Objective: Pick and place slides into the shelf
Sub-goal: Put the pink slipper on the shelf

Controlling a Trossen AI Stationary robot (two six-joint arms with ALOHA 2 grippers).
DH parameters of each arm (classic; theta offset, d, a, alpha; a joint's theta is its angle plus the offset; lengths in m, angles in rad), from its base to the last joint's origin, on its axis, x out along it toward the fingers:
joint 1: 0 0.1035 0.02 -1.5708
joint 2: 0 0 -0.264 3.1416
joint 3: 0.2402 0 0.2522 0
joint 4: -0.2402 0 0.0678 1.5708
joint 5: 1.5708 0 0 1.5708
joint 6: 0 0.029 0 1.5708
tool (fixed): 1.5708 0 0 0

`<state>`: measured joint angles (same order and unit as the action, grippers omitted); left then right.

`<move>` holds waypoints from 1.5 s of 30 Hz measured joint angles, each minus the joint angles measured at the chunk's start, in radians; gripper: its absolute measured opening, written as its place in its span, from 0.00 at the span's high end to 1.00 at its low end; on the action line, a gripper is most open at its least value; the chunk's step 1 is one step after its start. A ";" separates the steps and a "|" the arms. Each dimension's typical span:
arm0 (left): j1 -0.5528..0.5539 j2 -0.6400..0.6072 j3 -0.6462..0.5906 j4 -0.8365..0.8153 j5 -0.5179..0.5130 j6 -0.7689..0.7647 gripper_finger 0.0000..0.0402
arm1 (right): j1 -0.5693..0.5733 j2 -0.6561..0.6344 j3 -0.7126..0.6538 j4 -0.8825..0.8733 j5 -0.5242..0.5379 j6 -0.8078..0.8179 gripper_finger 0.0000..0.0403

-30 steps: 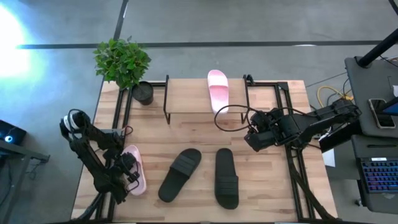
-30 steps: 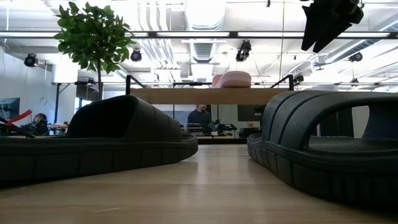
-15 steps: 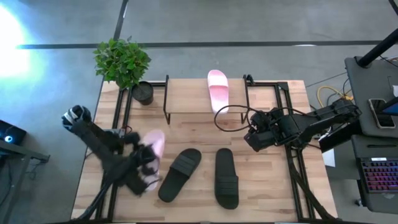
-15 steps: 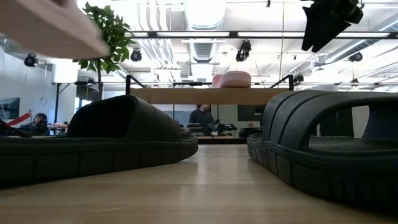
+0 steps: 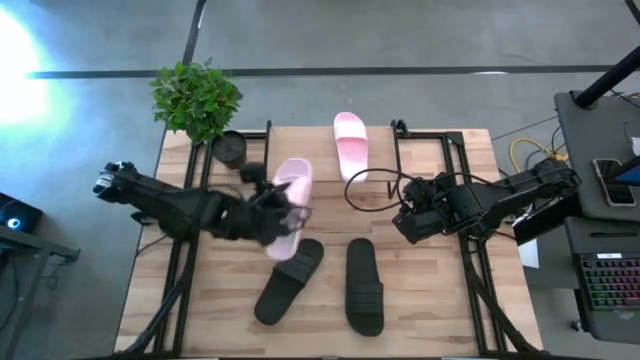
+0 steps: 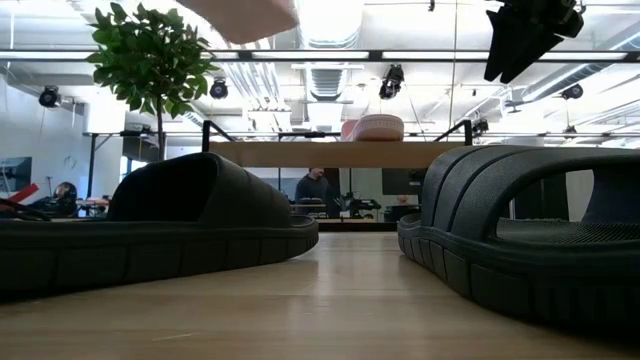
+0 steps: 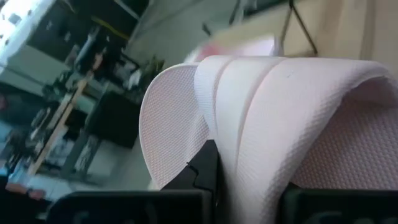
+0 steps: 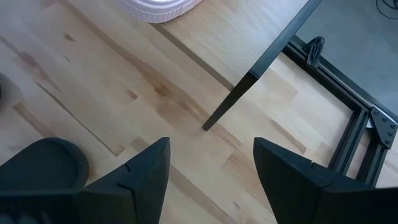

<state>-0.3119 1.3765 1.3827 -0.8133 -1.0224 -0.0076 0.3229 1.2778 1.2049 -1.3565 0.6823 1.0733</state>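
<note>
Left end effector (image 5: 272, 212) grips pink slide (image 5: 288, 205) — strap visible wrist-view only.

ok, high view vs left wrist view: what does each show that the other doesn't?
Only the high view: both black slides on the table, the plant, the shelf, and the right end effector hanging open over the table beside the shelf's right frame.

Only the left wrist view: close up, the carried slide's strap pinched between the left end effector's fingers.

Both: the left end effector shut on the pink slide, lifted; a second pink slide on the shelf, a blur in the wrist view.
</note>
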 joint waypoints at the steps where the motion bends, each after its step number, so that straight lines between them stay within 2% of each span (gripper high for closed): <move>1: 0.026 0.005 0.000 0.066 0.002 0.057 1.00 | 0.000 0.000 0.000 0.000 0.000 0.000 0.45; 3: 0.084 0.016 0.006 0.153 0.002 0.133 1.00 | 0.000 -0.001 0.000 0.000 0.000 0.000 0.45; 10: 0.282 0.109 0.030 0.136 0.126 0.198 1.00 | 0.000 -0.028 0.000 -0.002 0.000 0.029 0.46; 18: 0.413 0.213 0.101 0.232 0.202 0.335 1.00 | 0.000 -0.088 -0.002 -0.009 0.034 0.073 0.46; 22: 0.478 0.269 0.140 0.288 0.205 0.385 1.00 | 0.000 -0.104 -0.006 -0.009 0.064 0.096 0.46; 31: 0.598 0.418 0.274 0.201 0.314 0.356 1.00 | 0.000 -0.098 -0.012 -0.006 0.076 0.128 0.46; 37: 0.664 0.469 0.374 0.085 0.377 0.324 1.00 | 0.000 -0.099 -0.025 -0.004 0.078 0.158 0.46; 39: 0.685 0.472 0.387 0.051 0.401 0.280 1.00 | 0.000 -0.099 -0.033 0.002 0.078 0.159 0.46; 43: 0.713 0.475 0.387 0.046 0.515 0.225 1.00 | 0.000 -0.099 -0.050 0.003 0.078 0.184 0.46; 45: 0.712 0.475 0.383 0.056 0.520 0.234 1.00 | 0.000 -0.098 -0.057 0.003 0.077 0.190 0.46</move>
<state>0.4000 1.8511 1.7653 -0.7578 -0.5026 0.2265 0.3229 1.1796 1.1479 -1.3537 0.7596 1.2636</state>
